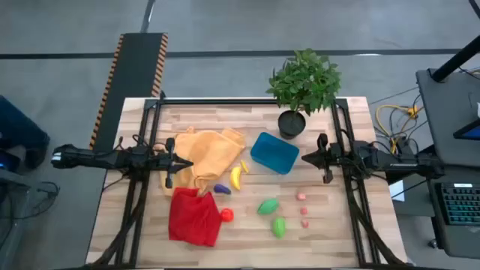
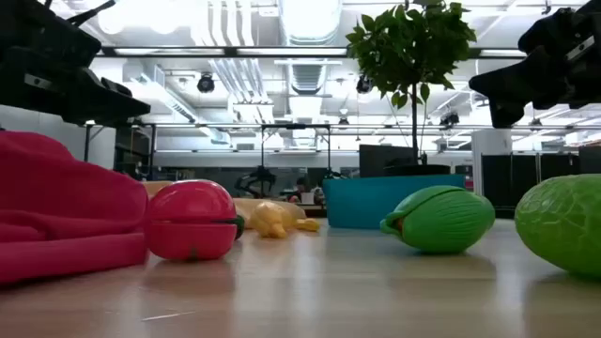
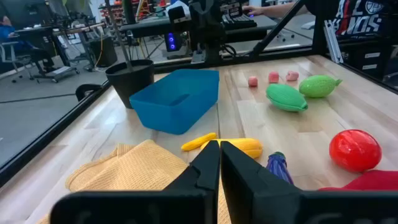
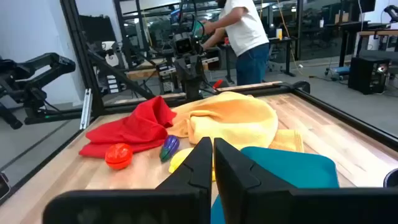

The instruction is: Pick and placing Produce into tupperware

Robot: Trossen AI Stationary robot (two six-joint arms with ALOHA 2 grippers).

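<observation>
Item, tupperware (image 1: 274,153): shallow blue-teal container, on the wooden table (image 1: 330,225) just in front of the black plant pot (image 1: 291,124), holding nothing that the views show; item, produce, all outside the container: yellow banana (image 1: 236,177) just beside the container's near-left corner and against the yellow-orange cloth (image 1: 204,154); purple piece (image 1: 222,189) next to the banana; red round one (image 1: 226,215) touching the edge of the red cloth (image 1: 194,217); two green ovals (image 1: 268,206) toward the table's front, near each other; three tiny pink pieces (image 1: 301,197) in a short row to the right of the ovals; item, left gripper (image 1: 177,164): fingers pressed together with nothing between them, poised above the yellow-orange cloth at the table's left side, aimed toward the banana and container in its wrist view; item, right gripper (image 1: 305,158): likewise clenched on nothing, hanging at the right side just beside the container; a person stands in the room beyond the table, clear of the work; status: task appears unstarted, no piece yet placed; remaining, by judgement: every piece has to be picked and set in the container, the banana and small yellow piece lying closest to it and the pink ones, being smallest, likely the fussiest to grasp
</observation>
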